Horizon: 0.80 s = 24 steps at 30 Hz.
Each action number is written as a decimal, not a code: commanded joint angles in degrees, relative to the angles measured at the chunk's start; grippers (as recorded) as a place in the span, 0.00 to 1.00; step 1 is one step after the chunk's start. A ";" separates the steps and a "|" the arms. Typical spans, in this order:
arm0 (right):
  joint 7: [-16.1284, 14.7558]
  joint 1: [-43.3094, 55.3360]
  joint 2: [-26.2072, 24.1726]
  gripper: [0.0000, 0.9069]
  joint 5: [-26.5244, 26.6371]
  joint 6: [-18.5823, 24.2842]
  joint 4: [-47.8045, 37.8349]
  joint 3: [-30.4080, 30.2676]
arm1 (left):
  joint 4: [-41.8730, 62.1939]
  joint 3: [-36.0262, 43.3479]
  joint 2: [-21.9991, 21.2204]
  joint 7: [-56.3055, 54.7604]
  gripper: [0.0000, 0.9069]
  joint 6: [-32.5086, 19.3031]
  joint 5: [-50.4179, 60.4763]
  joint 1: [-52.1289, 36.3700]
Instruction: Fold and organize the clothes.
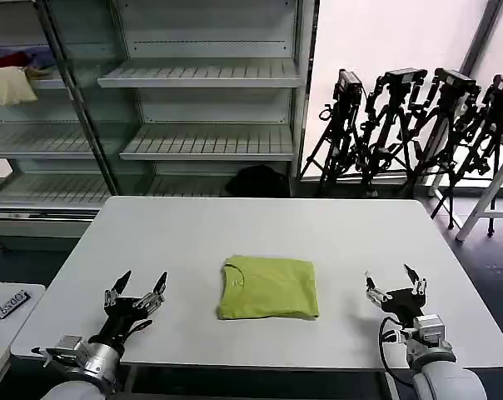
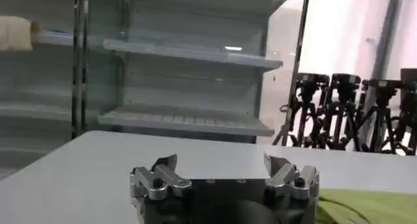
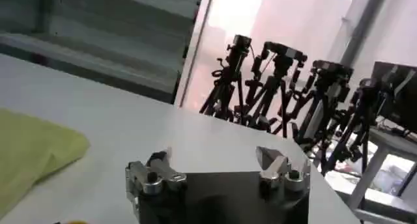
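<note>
A: Head view first, going from the left. The left gripper (image 1: 139,287) is hovering low over the white table (image 1: 193,225), near the front edge, and its fingers are standing apart with nothing between them.

B: And in the middle?

A: In the middle the lime shirt (image 1: 269,287) is lying flat on the table as a neat rectangle, collar facing the left side. It is looking already folded. It is well apart from both grippers.

B: The right side?

A: The right gripper (image 1: 395,286) is waiting near the front right part of the table, also with its fingers spread and holding nothing. In the right wrist view the fabric's edge (image 3: 39,154) is sitting beside it, not touching.

B: What is risking to go wrong now?

A: I am thinking the fold is the weak point. The fabric is soft, so if one gripper is pinching only the top layer, the package is opening again. Also, if the two arms are pushing from the sides unevenly, the shirt is sliding on the smooth table and wrinkling.
</note>
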 commanded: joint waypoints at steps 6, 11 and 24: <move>1.82 0.62 0.60 1.00 -0.99 1.74 1.55 -1.43 | 2.02 0.57 -0.58 0.05 1.00 -0.33 -0.82 -1.05; 2.06 0.35 0.16 1.00 -0.28 1.88 2.15 -1.34 | 2.61 0.74 -1.02 -0.03 1.00 -0.33 -0.58 -1.06; 1.08 0.29 -1.66 1.00 4.02 1.83 2.48 -1.09 | 1.75 -0.14 -0.32 -0.14 1.00 -3.80 -1.00 -0.09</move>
